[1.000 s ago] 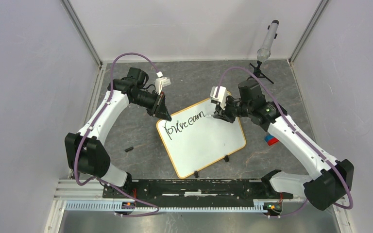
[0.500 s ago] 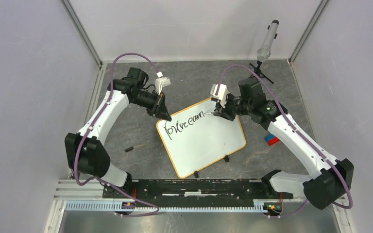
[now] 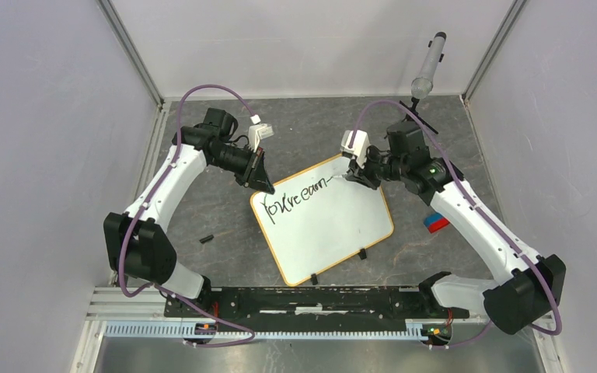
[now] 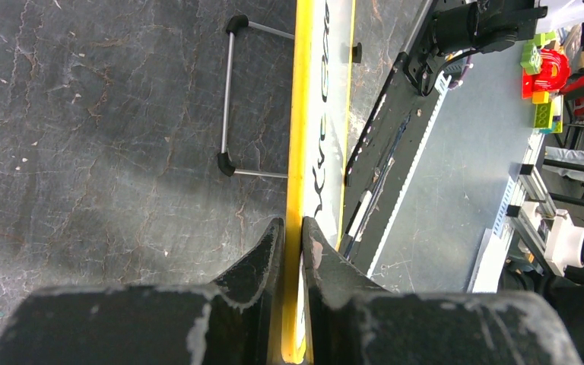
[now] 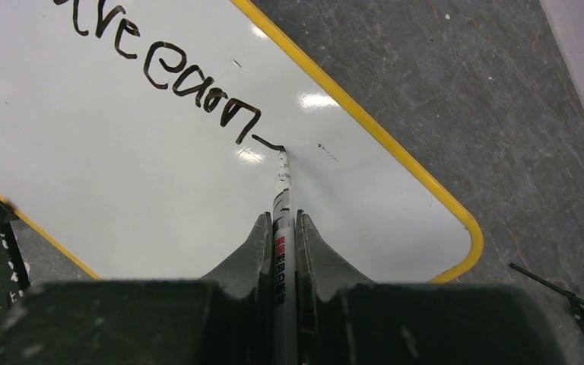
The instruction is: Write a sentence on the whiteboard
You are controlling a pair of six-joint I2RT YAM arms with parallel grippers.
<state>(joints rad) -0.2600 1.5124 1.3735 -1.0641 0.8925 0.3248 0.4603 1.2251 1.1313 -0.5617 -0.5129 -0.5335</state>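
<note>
The whiteboard stands tilted in the middle of the table, with a yellow-orange frame. My left gripper is shut on its upper left edge. In the left wrist view the frame runs straight between the jaws of that gripper. The sentence is a black scrawl along the board's top. My right gripper is shut on a grey marker, whose tip touches the board at the end of a short dash after the last letter.
A small black cap lies on the table left of the board. A red and blue block sits under the right arm. A grey cylinder on a black tripod stands at the back right. Two black clip feet hold the board's near edge.
My right gripper has moved rightward along the top of the board with the marker, drawing a short stroke after the last letter. The left gripper and the board have not moved.
</note>
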